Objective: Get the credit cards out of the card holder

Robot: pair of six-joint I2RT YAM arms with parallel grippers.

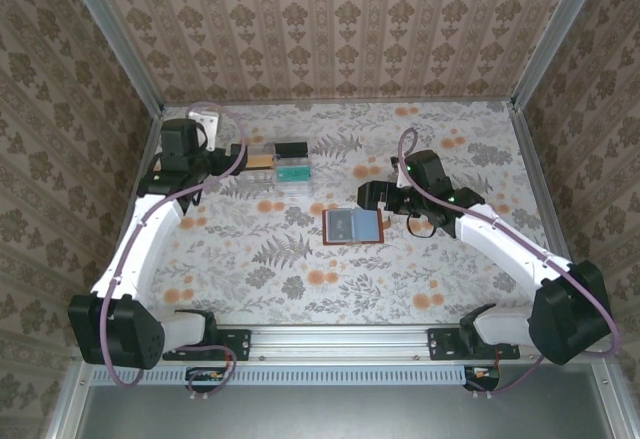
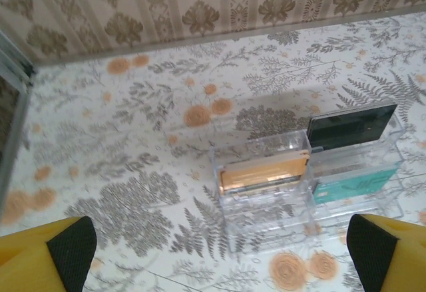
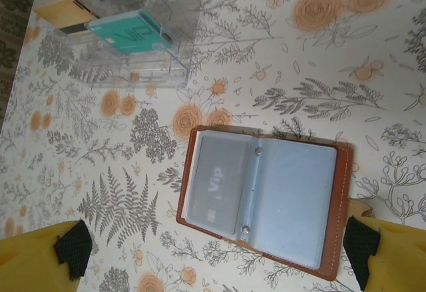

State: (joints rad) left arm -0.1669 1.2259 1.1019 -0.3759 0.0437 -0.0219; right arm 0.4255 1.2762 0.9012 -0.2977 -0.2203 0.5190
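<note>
Card holder open ahead of right tool, fingers apart, left tool apart near tray.

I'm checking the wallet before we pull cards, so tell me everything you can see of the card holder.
The card holder is a reddish-brown leather bifold with pale stitching, lying open and flat on the floral table. Inside are clear blue-grey sleeves with two small studs along the spine. One sleeve holds a grey card marked VIP. Only the table touches it.
</note>
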